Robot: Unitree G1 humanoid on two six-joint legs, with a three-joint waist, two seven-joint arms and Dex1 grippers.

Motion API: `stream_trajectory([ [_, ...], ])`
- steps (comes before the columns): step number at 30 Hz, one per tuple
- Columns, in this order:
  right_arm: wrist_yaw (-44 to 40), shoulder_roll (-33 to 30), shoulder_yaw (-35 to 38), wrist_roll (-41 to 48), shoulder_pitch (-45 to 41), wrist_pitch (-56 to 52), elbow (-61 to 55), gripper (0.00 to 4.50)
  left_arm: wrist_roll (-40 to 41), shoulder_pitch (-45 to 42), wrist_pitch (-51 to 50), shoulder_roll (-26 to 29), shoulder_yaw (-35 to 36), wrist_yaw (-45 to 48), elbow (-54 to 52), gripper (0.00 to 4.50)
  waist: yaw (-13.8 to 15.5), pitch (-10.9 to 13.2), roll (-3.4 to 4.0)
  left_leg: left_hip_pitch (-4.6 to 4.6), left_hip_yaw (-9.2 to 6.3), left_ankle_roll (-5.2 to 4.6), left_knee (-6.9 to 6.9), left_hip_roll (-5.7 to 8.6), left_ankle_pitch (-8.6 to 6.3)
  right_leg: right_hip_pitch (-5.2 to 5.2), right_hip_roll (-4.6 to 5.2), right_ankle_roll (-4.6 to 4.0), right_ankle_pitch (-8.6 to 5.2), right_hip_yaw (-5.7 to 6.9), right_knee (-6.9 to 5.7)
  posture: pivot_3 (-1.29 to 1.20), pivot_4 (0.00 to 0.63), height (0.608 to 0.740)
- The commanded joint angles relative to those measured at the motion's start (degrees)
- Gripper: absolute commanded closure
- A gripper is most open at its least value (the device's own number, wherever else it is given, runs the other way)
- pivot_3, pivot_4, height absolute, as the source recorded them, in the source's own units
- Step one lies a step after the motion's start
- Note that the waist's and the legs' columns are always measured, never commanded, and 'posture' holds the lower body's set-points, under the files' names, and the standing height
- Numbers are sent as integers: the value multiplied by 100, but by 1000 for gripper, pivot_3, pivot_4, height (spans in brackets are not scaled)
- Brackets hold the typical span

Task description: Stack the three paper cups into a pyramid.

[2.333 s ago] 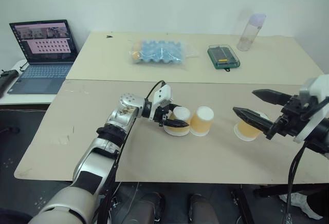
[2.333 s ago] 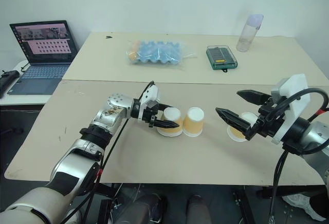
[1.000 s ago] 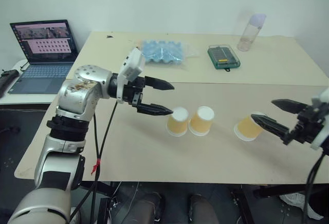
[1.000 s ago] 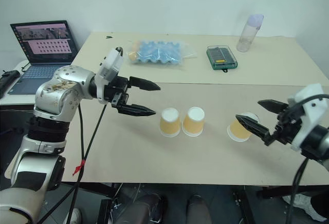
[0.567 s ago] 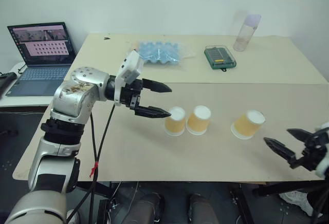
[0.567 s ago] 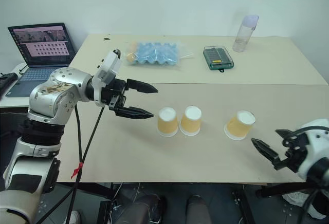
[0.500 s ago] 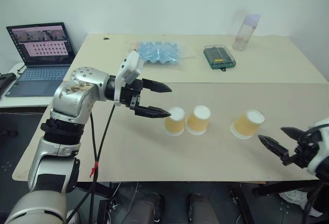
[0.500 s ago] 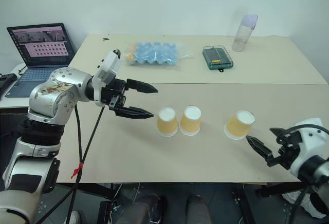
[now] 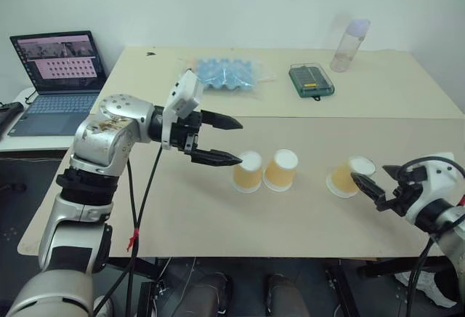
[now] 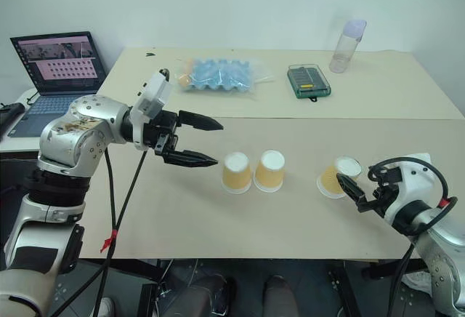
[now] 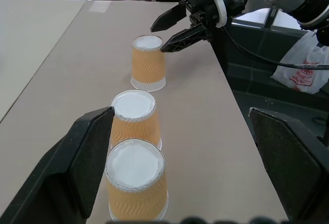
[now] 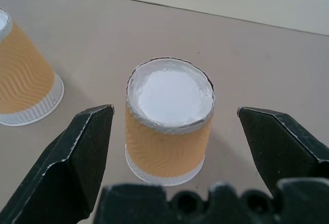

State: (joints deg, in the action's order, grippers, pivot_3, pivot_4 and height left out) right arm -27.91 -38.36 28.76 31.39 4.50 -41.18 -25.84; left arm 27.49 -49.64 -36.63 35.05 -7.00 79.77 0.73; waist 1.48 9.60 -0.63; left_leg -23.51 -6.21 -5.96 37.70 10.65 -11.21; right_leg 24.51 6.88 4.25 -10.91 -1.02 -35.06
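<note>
On the near half of the table (image 9: 182, 215), the left arm is raised above the surface and reaches toward the right, and the left gripper (image 9: 229, 141) has its two black fingers spread wide with nothing between them. The fingertip nearest the table ends just beside the first of the three paper cups (image 9: 248, 172), which stands upside down, touching the second cup (image 9: 281, 170) beside it. The right arm comes in low from the right edge of the table, and the right gripper (image 12: 175, 126) is also wide open. The third cup (image 12: 168, 118) stands upside down just ahead of its two fingertips (image 12: 85, 152), not yet between them, so it is not gripped. No pyramid is built; all three cups rest on the table, the third one apart from the pair.

Compared with half a second ago, the right gripper has come forward toward the third cup; then its fingertips were farther from the cup. The left arm has kept the same pose, and the cups have not moved.
</note>
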Motion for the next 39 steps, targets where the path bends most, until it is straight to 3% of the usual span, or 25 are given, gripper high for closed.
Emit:
stream_trajectory([
  [1,90,101,-169,-91,-286,224,114,0,139,-41,-22,72,112,-48,-175,27,-9,0,0,0,0,1,0,-2,0,0,-2,-2,1,0,0,0,150,740],
  [13,100,291,-607,-374,-1085,560,977,0,213,40,-10,123,109,-198,-296,27,-54,2,4,-1,1,8,-1,-16,2,5,-23,-11,7,-10,1,0,150,740],
  [31,2,336,-746,-470,-1224,729,1344,0,247,212,-9,221,127,-412,-429,27,-75,4,7,-1,5,16,-4,-25,2,11,-33,-17,10,-17,1,0,150,740],
  [34,-6,342,-790,-502,-1230,766,1327,703,234,215,-3,227,117,-422,-419,0,-76,4,7,-1,6,16,-4,-26,2,11,-33,-17,11,-18,1,0,150,740],
  [37,-19,350,-835,-515,-1249,770,1318,1764,230,226,4,242,114,-419,-423,0,-75,4,7,-1,6,16,-4,-25,2,11,-33,-17,11,-18,1,0,150,740],
  [39,-28,369,-843,-504,-1275,771,1303,1920,212,251,27,250,108,-422,-411,0,-77,4,7,-1,6,16,-4,-26,2,12,-33,-18,11,-18,1,0,150,740],
])
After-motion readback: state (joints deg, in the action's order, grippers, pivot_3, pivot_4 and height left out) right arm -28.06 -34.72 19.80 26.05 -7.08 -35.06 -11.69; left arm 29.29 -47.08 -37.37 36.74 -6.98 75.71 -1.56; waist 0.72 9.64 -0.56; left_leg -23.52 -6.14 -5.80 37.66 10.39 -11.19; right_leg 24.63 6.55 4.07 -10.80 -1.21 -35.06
